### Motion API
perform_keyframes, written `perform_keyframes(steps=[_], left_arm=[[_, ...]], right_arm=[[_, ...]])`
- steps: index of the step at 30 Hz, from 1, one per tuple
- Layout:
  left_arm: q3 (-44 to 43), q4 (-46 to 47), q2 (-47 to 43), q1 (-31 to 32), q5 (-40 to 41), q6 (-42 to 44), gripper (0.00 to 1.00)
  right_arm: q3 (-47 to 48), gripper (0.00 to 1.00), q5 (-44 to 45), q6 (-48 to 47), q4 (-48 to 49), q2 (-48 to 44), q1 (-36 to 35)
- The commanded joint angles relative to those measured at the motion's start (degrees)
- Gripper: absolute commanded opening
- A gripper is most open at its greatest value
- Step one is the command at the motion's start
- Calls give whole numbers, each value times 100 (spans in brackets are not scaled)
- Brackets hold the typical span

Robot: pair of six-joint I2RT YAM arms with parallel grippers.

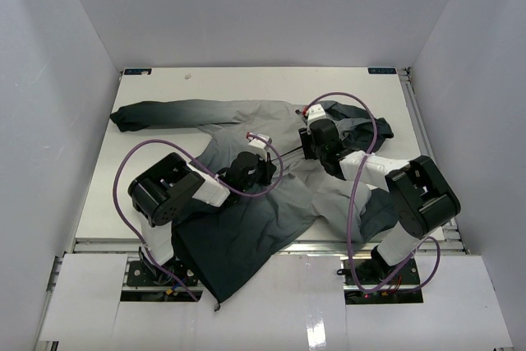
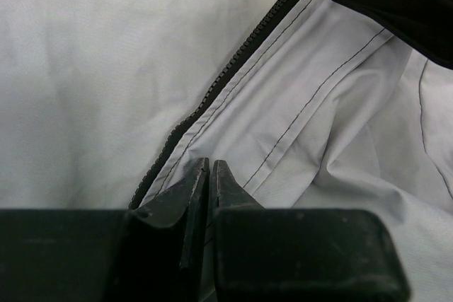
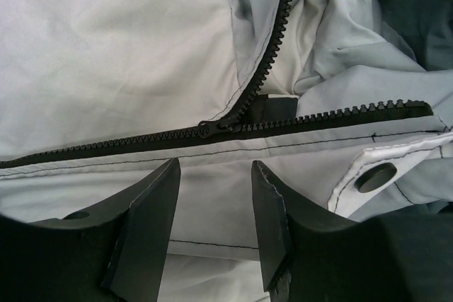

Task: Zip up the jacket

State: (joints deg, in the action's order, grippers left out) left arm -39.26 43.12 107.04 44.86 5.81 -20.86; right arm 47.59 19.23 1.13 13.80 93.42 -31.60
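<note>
Jacket: the jacket (image 1: 246, 121) lies spread on the white bench (image 1: 164, 84), with its hood end toward the right arm and its dark hem over the near edge.
Done: the teeth are meshed on one side of the slider (image 3: 205, 130). In the right wrist view a closed zipper run (image 3: 106, 146) leads away to the left.
Left to do: past the slider the two tooth rows (image 3: 354, 112) split apart, unjoined. I judge the job partway done, with the stretch toward the collar yet to close.
Right fingers: the right fingers (image 3: 152, 206) are spread apart and hold nothing. They sit over grey cloth, with the slider just beyond their tips and roughly centred between them.
Left fingers: the left fingers (image 2: 233, 192) are clenched together, tips on the cloth just beside the closed zipper run. I cannot tell whether they pinch a fold.
</note>
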Motion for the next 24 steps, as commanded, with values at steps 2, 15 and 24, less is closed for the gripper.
perform_keyframes(steps=[2,15,24], left_arm=[[120,-137,-122,29,105,21,17],[130,-119,-31,31,185,43,16],[135,-111,-17,31,237,68,14]], right_arm=[[136,51,242,-388,255,27,-141],[778,53,236,-655,93,787,-162],[895,59,541,-588,62,924,-101]])
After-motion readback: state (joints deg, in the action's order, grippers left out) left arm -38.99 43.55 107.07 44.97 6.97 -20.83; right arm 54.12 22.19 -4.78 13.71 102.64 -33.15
